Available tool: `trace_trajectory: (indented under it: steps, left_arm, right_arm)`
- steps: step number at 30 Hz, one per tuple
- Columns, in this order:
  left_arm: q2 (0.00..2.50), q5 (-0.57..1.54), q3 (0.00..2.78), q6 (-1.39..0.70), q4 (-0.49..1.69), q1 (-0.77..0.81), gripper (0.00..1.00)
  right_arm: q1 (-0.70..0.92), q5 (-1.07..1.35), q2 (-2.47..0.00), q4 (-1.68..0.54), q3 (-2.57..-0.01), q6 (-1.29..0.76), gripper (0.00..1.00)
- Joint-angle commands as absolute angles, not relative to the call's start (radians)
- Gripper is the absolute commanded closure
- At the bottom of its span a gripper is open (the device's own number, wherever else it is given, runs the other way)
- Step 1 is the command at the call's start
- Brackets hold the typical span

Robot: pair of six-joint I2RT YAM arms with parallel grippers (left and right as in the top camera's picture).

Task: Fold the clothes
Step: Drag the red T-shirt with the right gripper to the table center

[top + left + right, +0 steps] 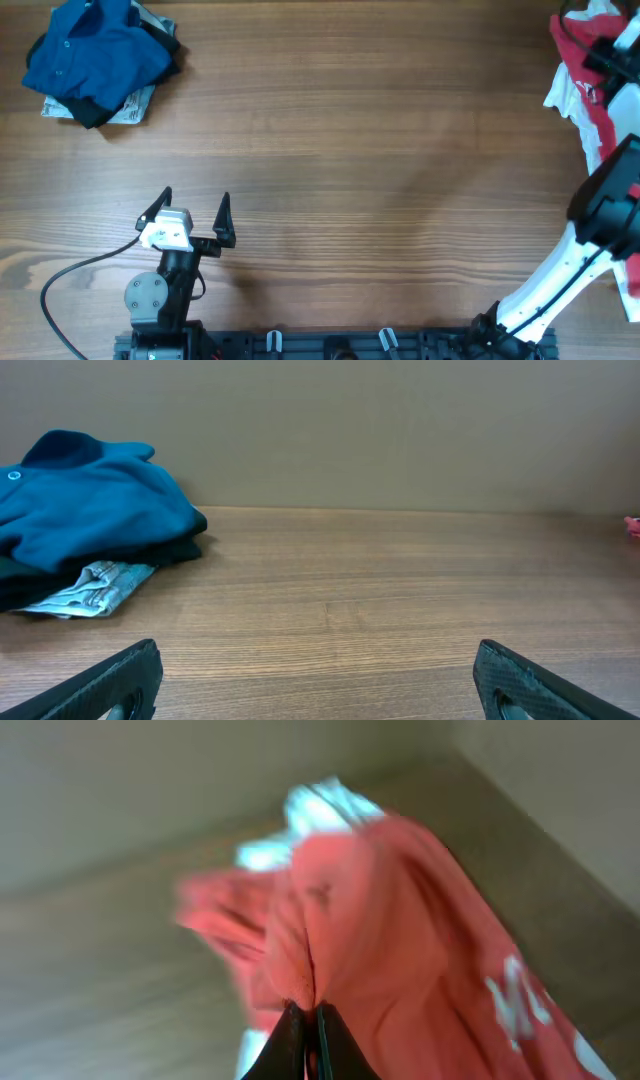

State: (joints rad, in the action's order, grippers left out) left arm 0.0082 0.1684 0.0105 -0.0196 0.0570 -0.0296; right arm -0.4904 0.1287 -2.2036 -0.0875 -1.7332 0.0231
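At the far right edge of the wood-grain surface (350, 130), the right hand (305, 1012) has its fingers pressed together, pinching a fold of the soft red T-shirt (380, 920), which lies crumpled against white cloth (562, 92). The left hand (196, 196) is spread wide and empty above bare wood. Far left, a rumpled blue collared shirt (95, 50) tops a small heap.
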Motion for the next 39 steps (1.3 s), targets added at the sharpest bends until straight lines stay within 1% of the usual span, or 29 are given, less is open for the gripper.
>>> trace_trajectory:
  steps: [1,4,6,11,12,14,16,18,23,24,25,26,27,30,31,32,33,34,36,37,39]
  left_arm:
    - [0.003,0.163,0.006,-0.007,0.061,-0.036,0.0]
    - [0.003,0.163,0.006,-0.007,0.061,-0.036,0.0]
    - [0.003,0.163,0.006,-0.007,0.061,-0.036,0.0]
    - [0.003,0.163,0.006,-0.007,0.061,-0.036,0.0]
    - [0.003,0.163,0.006,-0.007,0.061,-0.036,0.0]
    - [0.003,0.163,0.006,-0.007,0.061,-0.036,0.0]
    - [0.003,0.163,0.006,-0.007,0.061,-0.036,0.0]
    - [0.003,0.163,0.006,-0.007,0.061,-0.036,0.0]
    - [0.003,0.163,0.006,-0.007,0.061,-0.036,0.0]
    - [0.003,0.163,0.006,-0.007,0.061,-0.036,0.0]
    - [0.003,0.163,0.006,-0.007,0.061,-0.036,0.0]
    - [0.003,0.163,0.006,-0.007,0.061,-0.036,0.0]
    - [0.003,0.163,0.006,-0.007,0.061,-0.036,0.0]
    - [0.003,0.163,0.006,-0.007,0.061,-0.036,0.0]
    - [0.003,0.163,0.006,-0.007,0.061,-0.036,0.0]
    - [0.003,0.163,0.006,-0.007,0.061,-0.036,0.0]
    - [0.003,0.163,0.006,-0.007,0.061,-0.036,0.0]
    - [0.003,0.163,0.006,-0.007,0.061,-0.036,0.0]
    - [0.003,0.163,0.006,-0.007,0.061,-0.036,0.0]
    - [0.003,0.163,0.006,-0.007,0.061,-0.036,0.0]
    - [0.003,0.163,0.006,-0.007,0.061,-0.036,0.0]
  right_arm:
    - [-0.402,0.296,-2.115,-0.138,-1.742,-0.114,0.96]
    - [-0.284,0.365,-2.096,-0.187,-1.742,-0.226,0.96]
    - [-0.161,0.368,-2.096,-0.219,-1.742,-0.274,0.96]
    - [0.227,0.36,-2.096,-0.202,-1.742,-0.374,0.96]
    - [0.282,0.358,-2.097,-0.194,-1.742,-0.374,0.96]
    - [0.422,0.311,-2.098,-0.177,-1.742,-0.424,0.96]
    - [0.556,0.295,-2.104,-0.169,-1.742,-0.43,0.96]
    - [0.664,0.224,-2.104,-0.177,-1.742,-0.418,0.96]
    - [0.814,0.223,-2.104,-0.224,-1.742,-0.444,0.95]
    - [0.829,0.223,-2.104,-0.222,-1.742,-0.444,0.83]
    - [0.834,0.224,-2.104,-0.221,-1.742,-0.445,0.75]
    - [0.835,0.225,-2.104,-0.224,-1.742,-0.445,0.79]
    - [0.835,0.233,-2.104,-0.235,-1.742,-0.448,0.94]
    - [0.835,0.243,-2.103,-0.259,-1.742,-0.447,0.96]
    - [0.832,0.229,-2.101,-0.259,-1.742,-0.445,0.89]
    - [0.822,0.184,-2.094,-0.263,-1.742,-0.443,0.86]
    - [0.809,0.113,-2.081,-0.283,-1.742,-0.442,0.79]
    - [0.78,-0.002,-2.048,-0.342,-1.742,-0.443,0.62]
    - [0.716,-0.106,-1.975,-0.472,-1.742,-0.446,0.28]
    - [0.659,-0.117,-1.917,-0.57,-1.742,-0.447,0.0]
    - [0.567,-0.105,-1.828,-0.722,-1.742,-0.432,0.0]
